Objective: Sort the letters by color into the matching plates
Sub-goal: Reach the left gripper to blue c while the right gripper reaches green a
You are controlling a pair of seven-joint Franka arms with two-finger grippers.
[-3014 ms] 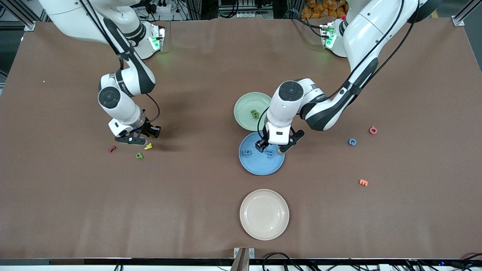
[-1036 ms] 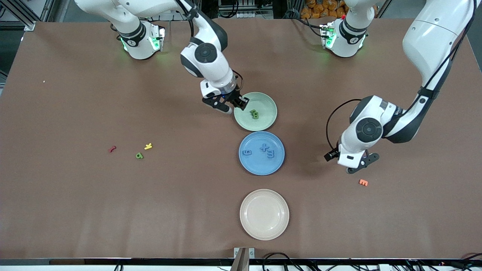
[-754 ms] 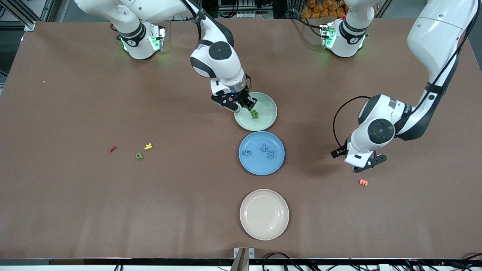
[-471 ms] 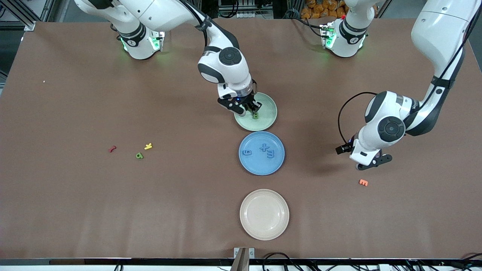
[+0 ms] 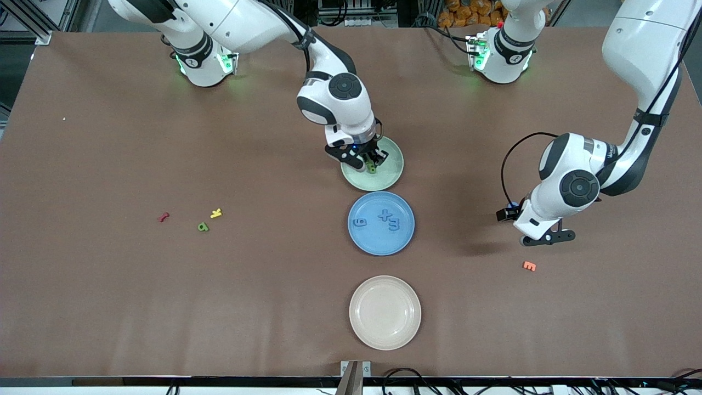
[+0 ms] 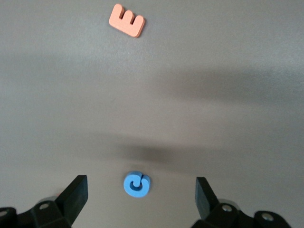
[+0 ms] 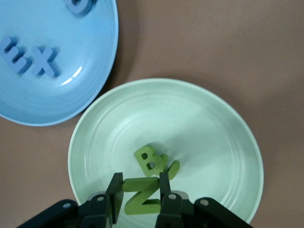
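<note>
My right gripper (image 5: 367, 161) is shut on a green Z (image 7: 142, 194) and holds it low over the pale green plate (image 5: 390, 174), right beside a green B (image 7: 148, 159) and another green letter (image 7: 172, 168) lying in it. The blue plate (image 5: 378, 246) holds three blue pieces (image 5: 389, 219). My left gripper (image 5: 541, 237) is open, low over the table, with a small blue letter (image 6: 137, 184) lying between its fingers. A green letter (image 5: 203, 226) lies on the table toward the right arm's end.
A beige plate (image 5: 385, 312) sits nearer to the front camera than the blue plate. An orange E (image 5: 529, 266) lies close to my left gripper. A yellow letter (image 5: 216, 213) and a red one (image 5: 163, 217) lie beside the loose green letter.
My right gripper carried the green Z from the right arm's end to over the green plate. My left gripper left the blue plate and moved over the blue letter toward the left arm's end.
</note>
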